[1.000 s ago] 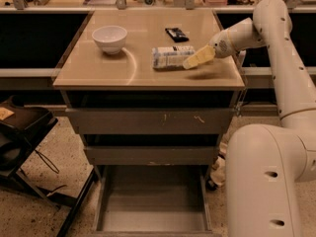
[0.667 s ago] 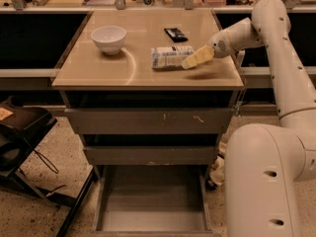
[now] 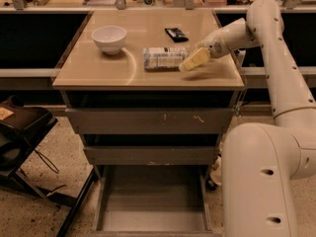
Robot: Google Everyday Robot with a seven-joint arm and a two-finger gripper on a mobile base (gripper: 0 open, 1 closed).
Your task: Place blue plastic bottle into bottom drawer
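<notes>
Blue plastic bottle lying on its side on the cabinet top, long axis running left to right across the view. The gripper sits low at the bottle's right end, in line with that axis, at or just short of contact; whether it is open or closed, or grips anything, cannot be told. Bottom drawer stands pulled out, directly below the front edge. Pale blue-and-white label carries no legible writing; neither does the black packet
</notes>
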